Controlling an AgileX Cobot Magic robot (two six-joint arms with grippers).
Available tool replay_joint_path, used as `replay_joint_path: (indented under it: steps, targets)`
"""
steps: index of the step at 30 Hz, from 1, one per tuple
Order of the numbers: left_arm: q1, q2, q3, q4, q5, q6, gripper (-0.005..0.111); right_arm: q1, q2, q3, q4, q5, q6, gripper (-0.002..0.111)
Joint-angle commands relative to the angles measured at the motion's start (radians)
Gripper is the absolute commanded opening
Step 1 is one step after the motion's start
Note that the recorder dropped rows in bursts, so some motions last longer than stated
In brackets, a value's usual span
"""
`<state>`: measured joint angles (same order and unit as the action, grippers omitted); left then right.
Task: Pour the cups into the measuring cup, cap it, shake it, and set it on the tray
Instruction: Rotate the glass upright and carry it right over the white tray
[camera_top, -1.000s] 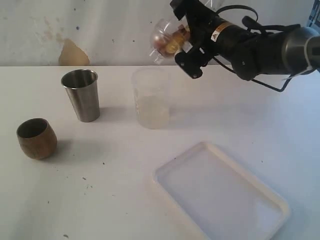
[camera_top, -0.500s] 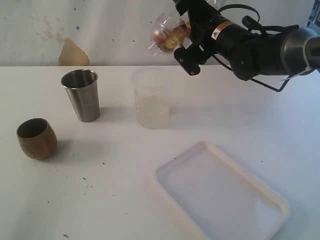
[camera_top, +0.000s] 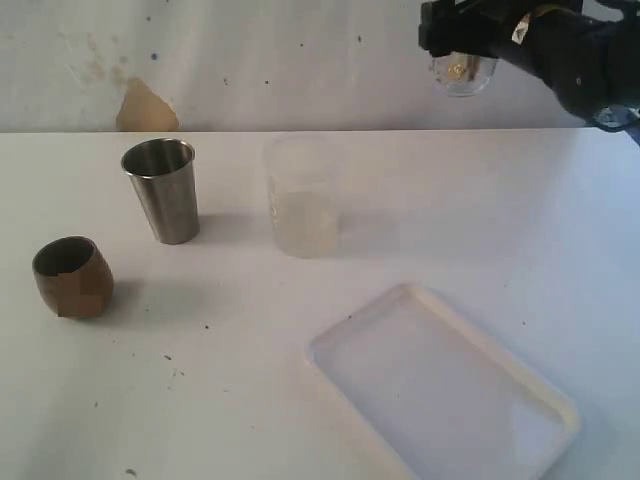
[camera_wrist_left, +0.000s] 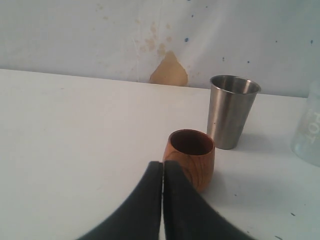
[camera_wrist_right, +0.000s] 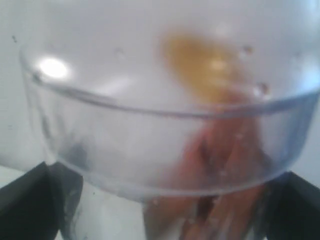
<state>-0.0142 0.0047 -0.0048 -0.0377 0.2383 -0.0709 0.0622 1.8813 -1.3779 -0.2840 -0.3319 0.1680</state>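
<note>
Evidently the shake is the step in hand. It calls for a firm grip, short strokes and a seated lid, then a level descent to the flat white rectangular plastic tray (camera_top: 322, 352) at the bench's near right corner. The right gripper (camera_top: 460, 45) is clamped around the tall clear plastic measuring cup, high over the far right corner. The left gripper (camera_wrist_left: 162, 200) is closed on nothing held up well short of the squat brown wooden cup (camera_wrist_left: 190, 157).
</note>
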Motion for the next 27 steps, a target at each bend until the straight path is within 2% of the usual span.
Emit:
replay_joint_path:
  steps: [1,6,9,19,27]
  targets:
    - [0.002,-0.005,0.005,-0.005,-0.004,0.002,0.001,0.004,-0.048,-0.004,-0.226,-0.013,0.286,0.000]
    - [0.002,-0.005,0.005,-0.005,-0.004,0.002,0.001,0.004,-0.100,0.012,-0.226,0.039,0.289,0.000]
    - [0.002,-0.005,0.005,-0.005,-0.004,0.002,0.001,0.004,-0.176,0.094,-0.230,0.017,0.281,0.000]
    - [0.002,-0.005,0.005,-0.005,-0.004,0.002,0.001,0.004,-0.447,0.627,-0.214,-0.430,0.349,0.000]
    - [0.002,-0.005,0.005,-0.005,-0.004,0.002,0.001,0.006,-0.536,0.974,-0.382,-0.508,0.305,0.000]
